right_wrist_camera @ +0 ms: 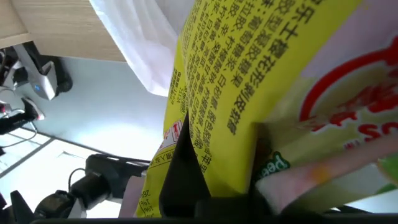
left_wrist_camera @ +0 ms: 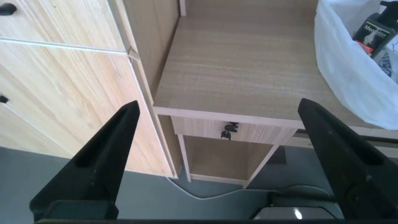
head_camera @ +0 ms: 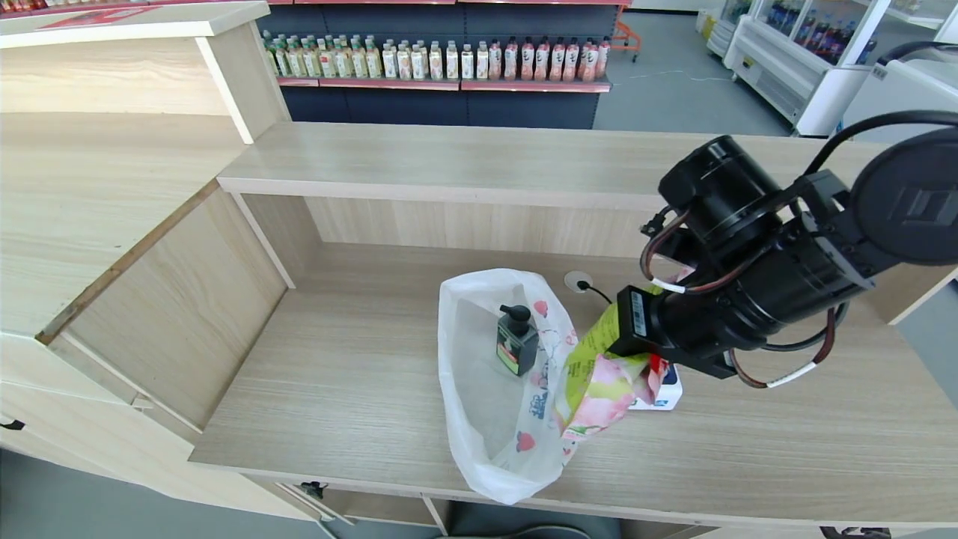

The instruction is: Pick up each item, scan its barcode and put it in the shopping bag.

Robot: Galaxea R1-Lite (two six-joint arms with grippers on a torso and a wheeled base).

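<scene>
Step in hand, by my reading: bagging. The right pincer (right_wrist_camera: 211, 180) is clenched on a yellow-green and pink snack packet (head_camera: 599, 374) and holds it right of centre in the head view, against the right-hand rim of the white plastic shopping bag (head_camera: 468, 419). I cannot tell whether packet and rim touch, since they overlap from this angle. I see no scanner, so I cannot say whether the barcode step is done.

- Right pincer: one dark finger (right_wrist_camera: 186, 168) is pressed flat on the printed side of the packet. The packet hangs limp below the grip and is crumpled at its lower end. The hold looks firm, and it sits around the packet's middle.
- Left pincer (left_wrist_camera: 219, 109): released, fingers spread wide, nothing between them. It hangs off the near edge of the counter (head_camera: 337, 389), above the floor.
- Bag: lies open on the counter at lower centre of the head frame, mouth gaping upward. A dark pump bottle (head_camera: 516, 340) stands inside it, so that item counts as done.
- A white and blue box (head_camera: 662, 393) sits on the counter just behind the packet, outside the bag. It is probably the next item.

Next move calls for carrying the packet leftward until it is over the open mouth, lowering it past the rim, then letting go.

Risk: the thin rim may fold in under the packet, and the packet may knock the bottle.
</scene>
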